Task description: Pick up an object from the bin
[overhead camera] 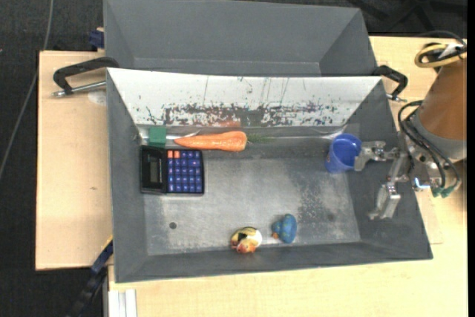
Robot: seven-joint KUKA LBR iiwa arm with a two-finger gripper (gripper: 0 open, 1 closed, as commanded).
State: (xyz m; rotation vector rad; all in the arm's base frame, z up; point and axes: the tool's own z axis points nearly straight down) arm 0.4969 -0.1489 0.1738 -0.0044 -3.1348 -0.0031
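My gripper (378,180) hangs over the bin's right sloping wall, open, with nothing between its fingers. One fingertip (369,153) points left, right beside a small blue cup (343,154) at the far right of the bin floor. The other fingertip (385,203) points down over the wall. A small blue toy (285,227) lies near the front wall, left of and below the gripper. Next to that toy sits a yellow and red ball (246,239).
An orange carrot (211,141) lies along the back wall, with a green block (156,135) at its left end. A black calculator with blue keys (173,170) rests at the left. The arm comes in from the right.
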